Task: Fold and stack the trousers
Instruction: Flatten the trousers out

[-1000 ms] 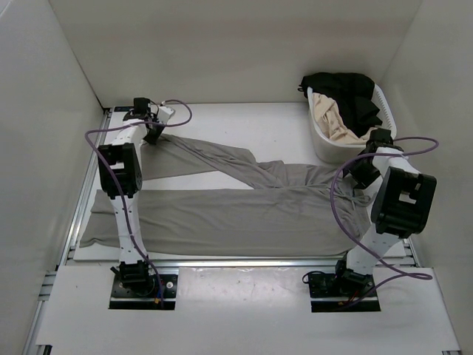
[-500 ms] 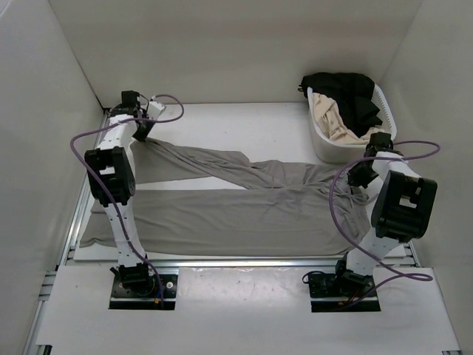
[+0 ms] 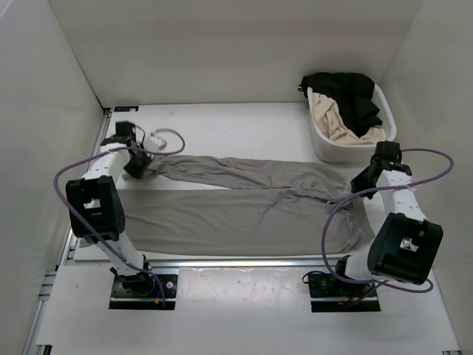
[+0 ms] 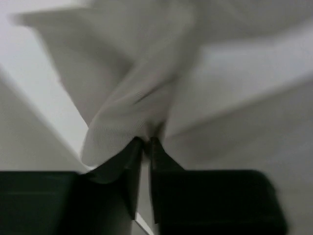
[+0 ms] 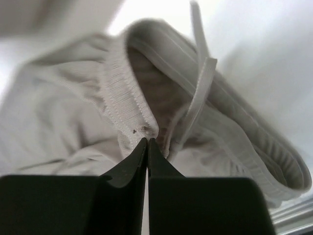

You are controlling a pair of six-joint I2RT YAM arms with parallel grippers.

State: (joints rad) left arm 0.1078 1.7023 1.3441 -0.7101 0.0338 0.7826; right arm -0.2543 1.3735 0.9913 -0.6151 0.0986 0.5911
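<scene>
On the table (image 3: 244,122), basket (image 3: 321,150) holds beige, black garments (image 3: 353,95); left hand (image 4: 146,142), seemingly, and right hand (image 5: 147,140) pinch trousers (image 3: 244,214).

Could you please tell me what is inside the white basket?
A black garment lies over a beige garment in the basket; anything beneath them is hidden.

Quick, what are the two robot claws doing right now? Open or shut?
Left gripper: slightly open on a leg end of the trousers.
Right gripper: shut on their waistband.
</scene>
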